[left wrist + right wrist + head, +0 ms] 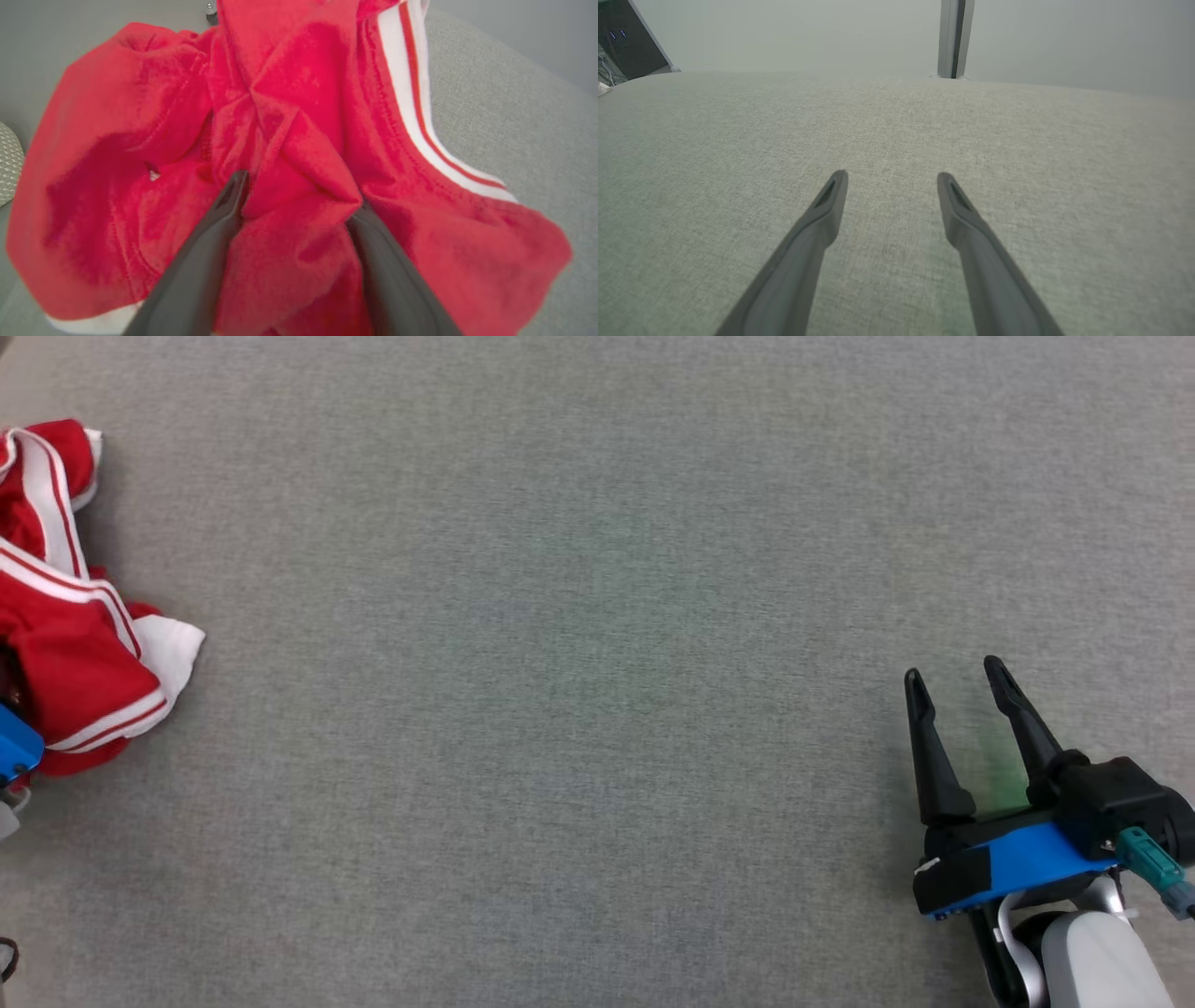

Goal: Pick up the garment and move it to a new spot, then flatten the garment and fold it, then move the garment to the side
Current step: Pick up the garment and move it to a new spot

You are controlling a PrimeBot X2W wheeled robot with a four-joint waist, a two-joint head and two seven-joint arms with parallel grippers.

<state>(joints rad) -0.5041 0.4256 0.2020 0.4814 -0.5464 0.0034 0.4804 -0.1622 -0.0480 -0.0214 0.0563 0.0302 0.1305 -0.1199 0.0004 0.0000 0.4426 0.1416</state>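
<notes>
The garment (75, 653) is red with white stripes and lies crumpled at the far left edge of the grey cloth surface (579, 663). In the left wrist view the garment (140, 140) bulges up close. My left gripper (299, 191) is open, its two dark fingers spread wide and pushed into the cloth, with a raised red fold between them. The right finger's tip is hidden under that fold. Its blue mount (14, 751) peeks in beside the garment. My right gripper (954, 672) hovers open at the lower right, far from the garment, with nothing between its fingers (893, 176).
The grey surface stretches wide between the garment and my right gripper. Beyond its far edge stand a vertical metal post (953, 37) and dark equipment (626, 42). A pale perforated object (7, 163) sits at the left edge of the left wrist view.
</notes>
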